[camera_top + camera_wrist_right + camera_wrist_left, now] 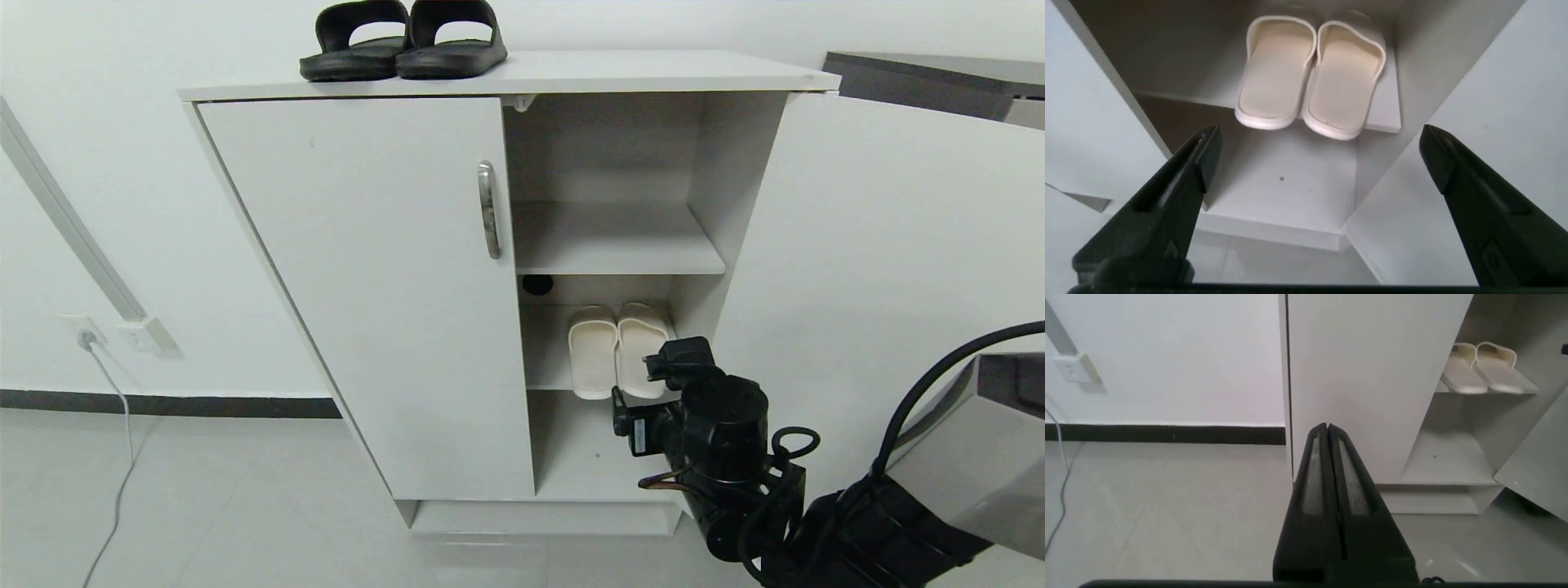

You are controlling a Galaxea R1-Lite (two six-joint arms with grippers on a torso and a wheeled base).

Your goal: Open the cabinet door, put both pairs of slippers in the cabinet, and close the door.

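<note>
**White wall, pale floor, grey furniture at the back**

A plain white wall closes off the back of the room. On the left, a grey trunking strip slants down across it to a small white box, with a wall socket just beside that. A plug sits in the socket, and its grey cable hangs down and trails over the floor. The floor is pale grey, smooth and faintly glossy. A dark skirting board runs along the foot of the wall up to the cabinet. At the far right, behind the cabinet, stands a piece of dark grey furniture with a flat top. The light is soft and even.
</note>
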